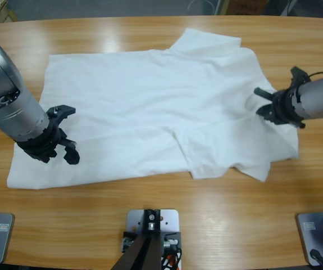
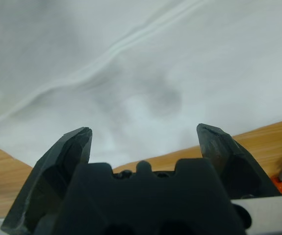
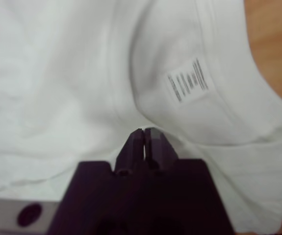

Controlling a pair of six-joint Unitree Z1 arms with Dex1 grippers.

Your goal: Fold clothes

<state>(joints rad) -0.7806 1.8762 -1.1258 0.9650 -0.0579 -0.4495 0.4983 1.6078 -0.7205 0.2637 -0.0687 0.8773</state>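
Note:
The clothes (image 1: 150, 107) are one white T-shirt lying spread across the wooden table, with a sleeve folded over near the front middle. My left gripper (image 1: 70, 134) hovers over the shirt's lower left part, close to the hem. In the left wrist view the left gripper (image 2: 143, 134) stands open, with white cloth (image 2: 180, 58) and some bare table beyond its jaws. My right gripper (image 1: 258, 102) is at the shirt's right end. The right wrist view shows the right gripper (image 3: 144, 131) shut, with the fabric (image 3: 47, 98) gathered at its tips just below the neck label (image 3: 187, 85).
Bare wooden table (image 1: 206, 225) runs along the front, and a narrower strip (image 1: 94, 34) lies behind the shirt. The shirt's right end lies near the right arm's forearm (image 1: 318, 95).

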